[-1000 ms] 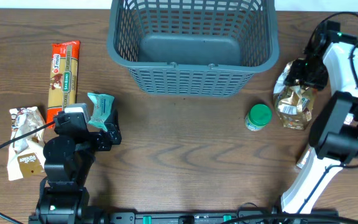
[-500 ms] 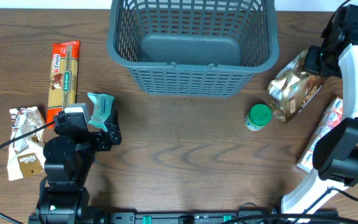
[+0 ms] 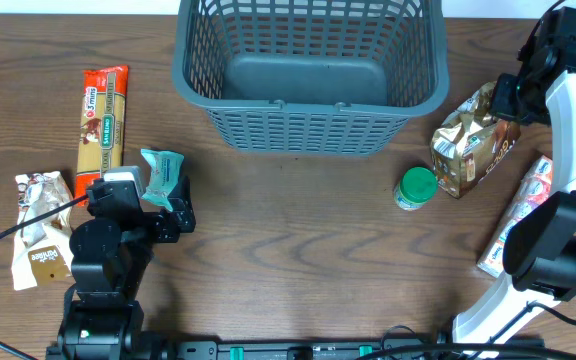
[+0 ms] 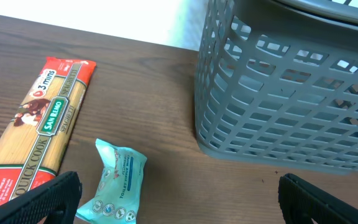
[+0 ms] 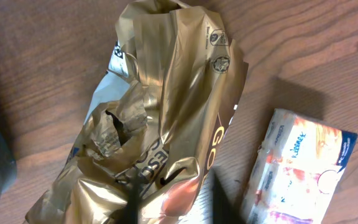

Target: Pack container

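The container (image 3: 308,105) is a large grey-blue slotted basket at the table's far middle, with nothing in it; its side wall (image 4: 291,93) fills the left wrist view. To its right, my right gripper (image 3: 513,100) is shut on the top of a crumpled gold foil bag (image 3: 468,145). In the right wrist view the dark fingers (image 5: 174,202) pinch the foil of the gold bag (image 5: 166,112), which hangs tilted over the wood. At the near left, my left gripper (image 3: 163,210) stands wide open (image 4: 179,202), with nothing between its fingers.
A teal tissue pack (image 3: 160,175) (image 4: 117,180) lies just ahead of the left finger, with a pasta packet (image 3: 103,120) (image 4: 36,130) beyond it. A white snack bag (image 3: 40,230) lies far left. A green-lidded jar (image 3: 416,188) and a white-pink tissue pack (image 3: 516,225) (image 5: 297,168) lie near the gold bag.
My right gripper has closed on the gold bag and drawn it toward the far side, tilting it and uncovering the white-pink tissue pack. The left arm has not moved.
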`<state>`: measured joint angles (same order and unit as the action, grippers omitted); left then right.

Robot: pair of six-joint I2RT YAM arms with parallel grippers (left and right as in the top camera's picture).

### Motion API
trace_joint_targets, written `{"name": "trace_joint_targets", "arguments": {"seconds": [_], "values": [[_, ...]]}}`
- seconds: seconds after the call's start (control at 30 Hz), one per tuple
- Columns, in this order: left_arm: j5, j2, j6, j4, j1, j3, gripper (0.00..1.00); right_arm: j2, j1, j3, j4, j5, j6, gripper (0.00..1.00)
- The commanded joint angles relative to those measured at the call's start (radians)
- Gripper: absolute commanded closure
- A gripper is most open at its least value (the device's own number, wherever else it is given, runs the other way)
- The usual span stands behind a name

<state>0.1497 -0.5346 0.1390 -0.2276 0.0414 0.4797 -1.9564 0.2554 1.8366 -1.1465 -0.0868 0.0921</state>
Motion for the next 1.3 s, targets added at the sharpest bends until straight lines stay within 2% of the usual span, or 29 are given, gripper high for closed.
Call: {"name": "trace_joint_targets", "arguments": {"seconds": [0.0, 0.03, 0.2, 0.33, 0.57, 1.27], "values": [[-0.012, 0.000, 0.012, 0.004, 0.003, 0.028, 0.02, 0.027, -0.008, 0.013, 0.011, -0.014, -0.003, 0.04], [-0.012, 0.000, 0.012, 0.004, 0.003, 0.028, 0.02, 0.027, -0.008, 0.013, 0.015, -0.014, -0.002, 0.01], [-0.012, 0.000, 0.012, 0.004, 0.003, 0.028, 0.02, 0.027, -0.008, 0.014, 0.040, -0.029, 0.058, 0.01], [-0.012, 0.000, 0.012, 0.004, 0.003, 0.028, 0.02, 0.026, -0.006, 0.014, 0.040, -0.106, 0.167, 0.01], [-0.012, 0.000, 0.012, 0.004, 0.003, 0.028, 0.02, 0.002, -0.005, 0.010, 0.045, -0.123, 0.304, 0.01], [-0.012, 0.000, 0.012, 0.004, 0.003, 0.028, 0.01, -0.307, -0.008, 0.006, 0.037, -0.029, 0.334, 0.01]]}}
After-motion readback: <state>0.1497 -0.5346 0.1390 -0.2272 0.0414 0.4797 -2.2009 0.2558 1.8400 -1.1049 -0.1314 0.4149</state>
